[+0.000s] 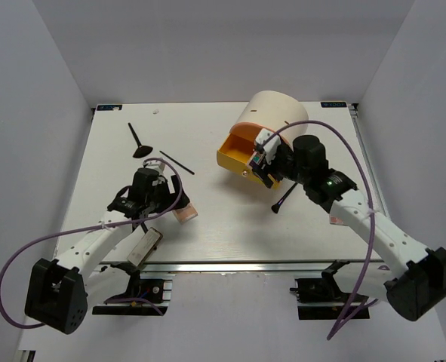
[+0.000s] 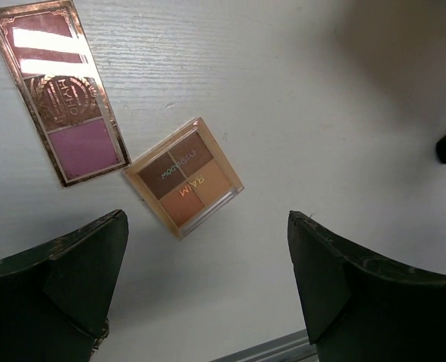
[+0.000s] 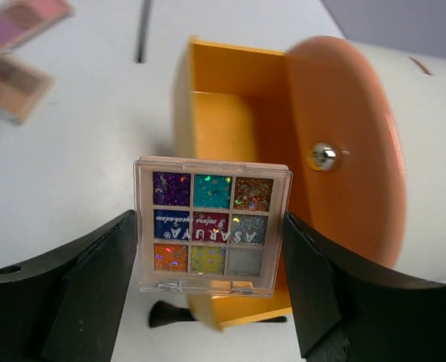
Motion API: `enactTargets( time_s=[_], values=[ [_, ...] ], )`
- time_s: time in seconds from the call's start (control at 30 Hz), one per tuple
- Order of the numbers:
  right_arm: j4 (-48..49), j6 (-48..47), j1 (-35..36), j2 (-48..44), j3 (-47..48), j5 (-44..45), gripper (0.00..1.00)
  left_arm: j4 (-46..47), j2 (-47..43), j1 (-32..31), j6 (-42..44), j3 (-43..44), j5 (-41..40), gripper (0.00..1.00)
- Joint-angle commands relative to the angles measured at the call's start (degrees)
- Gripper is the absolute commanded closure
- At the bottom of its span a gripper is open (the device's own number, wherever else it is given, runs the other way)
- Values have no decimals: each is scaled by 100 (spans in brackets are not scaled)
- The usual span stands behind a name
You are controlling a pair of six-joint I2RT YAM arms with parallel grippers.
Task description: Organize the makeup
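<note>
My right gripper (image 3: 210, 219) is shut on a multicoloured glitter palette (image 3: 211, 249) and holds it upright in front of the open yellow drawer (image 3: 230, 105). In the top view it (image 1: 262, 160) is at the drawer's mouth (image 1: 236, 153). My left gripper (image 2: 206, 226) is open and empty, above the table near its front edge. A brown four-pan palette (image 2: 183, 177) lies just beyond its fingertips, and a long pink palette (image 2: 56, 90) lies to the left. In the top view the left gripper (image 1: 151, 188) hangs over that spot, with the brown palette (image 1: 185, 215) beside it.
The cream cylindrical drawer unit (image 1: 277, 111) stands at the back right. Black brushes lie at the back left (image 1: 139, 141), at centre (image 1: 176, 162) and below the drawer (image 1: 283, 199). A long pale flat case (image 1: 146, 247) lies near the front edge.
</note>
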Motion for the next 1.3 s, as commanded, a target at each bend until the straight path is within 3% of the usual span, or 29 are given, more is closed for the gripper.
enactTargets(
  time_s=[0.0,0.13,0.3,0.33,0.37,0.43,0.47,0.63,0.7,0.73,0.77,0.93,1.27],
  values=[
    [1296,459,201,267,207,2081,100,321,-433,36,-643,-137,19,4],
    [1552,546,209,505,190,2767,100,383,-662,36,-942,-331,-87,3],
    [1763,433,209,549,-3,2857,100,260,-645,27,-1382,-489,-175,2],
    [1763,406,209,558,-82,2831,95,260,-627,27,-1409,-507,-175,2],
    [1746,380,209,532,-109,2769,80,260,-619,27,-1435,-525,-184,2],
    [1623,292,209,479,-170,2489,66,278,-540,27,-1479,-551,-184,2],
    [1579,266,209,418,-214,2409,53,287,-505,27,-1488,-534,-192,2],
    [1403,160,209,339,-433,2338,26,383,-206,-25,-1558,-490,-114,2],
    [1438,142,209,321,-469,2303,23,427,-153,-87,-1585,-481,-113,2],
    [1447,134,209,304,-478,2303,13,427,-100,-113,-1593,-481,-139,2],
    [1447,125,201,295,-496,2294,11,436,-74,-139,-1611,-472,-174,2],
    [1420,125,201,251,-434,2207,11,401,172,-341,-1664,-341,-306,2],
    [1306,405,52,-83,-83,2110,11,-785,1551,-948,-2243,766,-1352,2]
  ],
)
